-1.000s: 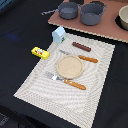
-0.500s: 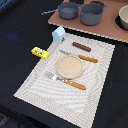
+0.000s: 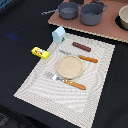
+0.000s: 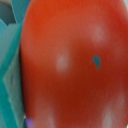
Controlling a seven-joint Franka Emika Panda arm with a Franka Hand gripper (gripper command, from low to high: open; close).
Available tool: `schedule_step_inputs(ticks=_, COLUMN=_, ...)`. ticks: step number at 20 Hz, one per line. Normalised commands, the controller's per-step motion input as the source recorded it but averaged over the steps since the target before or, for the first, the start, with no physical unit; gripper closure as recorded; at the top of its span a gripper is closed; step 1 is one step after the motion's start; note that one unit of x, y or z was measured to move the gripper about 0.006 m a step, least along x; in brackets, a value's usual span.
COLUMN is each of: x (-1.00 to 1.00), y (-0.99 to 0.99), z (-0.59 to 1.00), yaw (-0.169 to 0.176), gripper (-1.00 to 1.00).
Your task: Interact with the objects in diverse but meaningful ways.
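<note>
Surface: dark table [image 3: 15,30], striped placemat [image 3: 45,95] laid as a place setting.
Near: fork [image 3: 67,81] beside plate [image 3: 70,66].
Mid: butter box [image 3: 40,52], milk carton [image 3: 59,35], sausage stick [image 3: 81,47].
Far: grey pot [image 3: 92,12] on board.
Tomato [image 4: 70,65]: fills wrist view; elsewhere unseen.
Jaws: holding the tomato.

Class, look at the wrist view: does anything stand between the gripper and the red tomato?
Nothing visible does. The red tomato fills the wrist view, right in front of the camera, with teal parts beside it. The gripper's teal finger shows at the left of that view.
</note>
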Motion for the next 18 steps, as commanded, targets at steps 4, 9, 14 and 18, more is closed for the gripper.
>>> schedule_step_inputs(ticks=4, x=0.0, y=0.35, z=-0.29, yaw=0.0, gripper=1.0)
schedule_step_inputs(ticks=9, x=0.0, y=0.28, z=-0.28, yaw=0.0, gripper=1.0)
schedule_step_inputs(ticks=14, x=0.0, y=0.23, z=-0.22, yaw=0.0, gripper=1.0)
schedule_step_inputs(ticks=18, x=0.02, y=0.18, z=-0.08, yaw=-0.007, gripper=1.0)
